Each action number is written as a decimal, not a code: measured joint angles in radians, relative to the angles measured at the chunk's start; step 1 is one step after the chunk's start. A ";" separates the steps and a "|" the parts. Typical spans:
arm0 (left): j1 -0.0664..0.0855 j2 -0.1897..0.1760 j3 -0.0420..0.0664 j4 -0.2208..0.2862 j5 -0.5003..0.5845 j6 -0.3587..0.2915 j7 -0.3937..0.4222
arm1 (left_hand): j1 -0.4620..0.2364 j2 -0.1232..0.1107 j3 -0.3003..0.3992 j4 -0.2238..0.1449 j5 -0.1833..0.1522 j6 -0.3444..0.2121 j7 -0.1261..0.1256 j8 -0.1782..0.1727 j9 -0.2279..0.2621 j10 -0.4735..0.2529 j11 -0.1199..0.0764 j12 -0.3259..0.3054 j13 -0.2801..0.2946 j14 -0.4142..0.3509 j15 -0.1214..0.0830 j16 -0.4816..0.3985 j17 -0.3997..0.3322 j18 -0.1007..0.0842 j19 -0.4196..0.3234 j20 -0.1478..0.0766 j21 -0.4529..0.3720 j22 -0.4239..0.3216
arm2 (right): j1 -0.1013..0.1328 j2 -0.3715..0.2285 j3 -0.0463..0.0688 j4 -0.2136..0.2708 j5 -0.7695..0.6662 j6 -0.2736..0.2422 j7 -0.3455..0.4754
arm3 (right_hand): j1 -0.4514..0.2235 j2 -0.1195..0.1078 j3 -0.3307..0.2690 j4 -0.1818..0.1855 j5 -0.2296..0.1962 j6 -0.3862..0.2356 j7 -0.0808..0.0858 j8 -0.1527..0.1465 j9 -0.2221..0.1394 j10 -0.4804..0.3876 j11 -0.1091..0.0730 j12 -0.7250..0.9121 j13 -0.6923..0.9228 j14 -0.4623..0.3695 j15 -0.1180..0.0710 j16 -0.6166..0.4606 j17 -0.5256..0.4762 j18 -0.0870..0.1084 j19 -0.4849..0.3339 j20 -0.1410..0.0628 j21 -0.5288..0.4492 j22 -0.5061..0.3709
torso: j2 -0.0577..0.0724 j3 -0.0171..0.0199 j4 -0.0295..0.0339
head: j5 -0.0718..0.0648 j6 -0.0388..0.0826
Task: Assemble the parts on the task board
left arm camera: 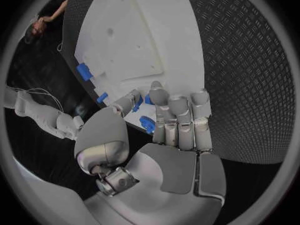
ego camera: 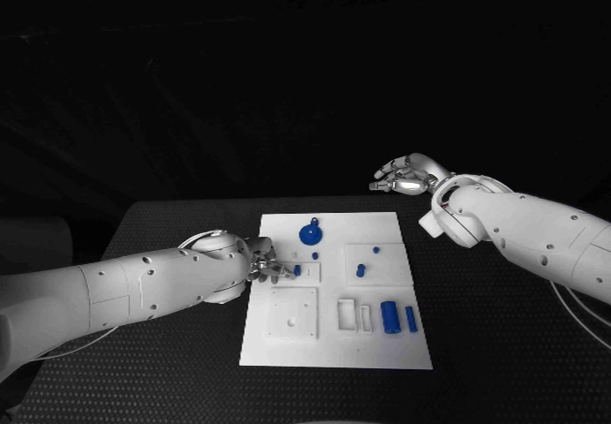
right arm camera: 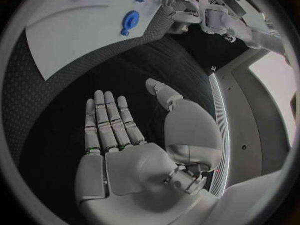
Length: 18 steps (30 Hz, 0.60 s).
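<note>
— Blue small plastic peg [left arm camera: 147, 124] on the white task board [ego camera: 382, 349] at the left hand's [ego camera: 264, 267] fingertips; whether pinched, cannot tell.
— Likely light, stiff, slick: take its sides. Right hand [ego camera: 405, 176] hangs spread beyond the black desk's far edge.

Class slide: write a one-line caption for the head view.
Left hand reaches onto the white task board among blue parts; right hand hovers open beyond it.

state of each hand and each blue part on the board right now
left hand: fingers over the task board's left edge, at a small blue part; whether it holds it, cannot tell
right hand: open, holding nothing, off the board
round blue part: lying on the board, untouched
two blue cylinders: lying side by side, untouched
small blue pieces: standing in the board, untouched
</note>
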 measured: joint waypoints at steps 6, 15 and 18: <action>-0.002 -0.005 0.004 0.001 0.007 -0.006 0.002 | -0.005 -0.015 -0.020 0.009 0.000 -0.010 0.006 0.000 0.002 -0.004 0.004 0.000 0.000 -0.004 -0.003 0.000 -0.001 0.000 -0.003 -0.001 0.000 0.000 | -0.001 0.000 0.000 0.000 0.000 0.000 0.000 | 0.000 0.000 0.000 0.000 0.000 0.000 0.000 0.000 0.000 0.000 0.000 0.000 0.000 0.000 0.000 0.000 0.000 0.000 0.000 0.000 0.000 0.000 | 0.000 0.0003 0.0003 | -0.001 0.000; -0.005 -0.021 0.020 0.002 0.022 -0.015 0.001 | -0.004 -0.016 -0.026 0.014 0.000 -0.019 0.012 0.000 -0.003 -0.004 0.004 0.000 0.000 -0.004 -0.003 0.000 -0.002 0.000 -0.005 0.002 -0.004 0.000 | -0.002 -0.001 0.000 0.000 0.000 0.001 0.000 | 0.000 0.000 0.000 0.000 0.000 0.000 0.000 0.000 0.000 0.004 -0.004 0.000 0.000 0.000 0.000 0.000 0.000 0.000 0.000 0.000 0.000 0.001 | 0.000 0.0003 0.0000 | -0.001 0.001; -0.004 -0.026 0.030 0.003 0.036 -0.016 0.001 | -0.004 -0.016 -0.029 0.018 0.000 -0.017 0.010 0.003 -0.001 -0.004 0.004 0.000 0.000 -0.011 -0.003 0.000 -0.002 0.000 -0.005 0.002 -0.004 0.000 | -0.002 -0.001 0.000 0.000 0.000 0.001 0.000 | 0.000 0.000 0.000 0.000 0.000 0.000 0.000 0.000 0.000 0.004 -0.004 -0.001 0.000 0.000 0.000 0.000 0.000 0.000 0.000 0.000 0.000 0.001 | 0.000 0.0003 0.0000 | -0.001 0.001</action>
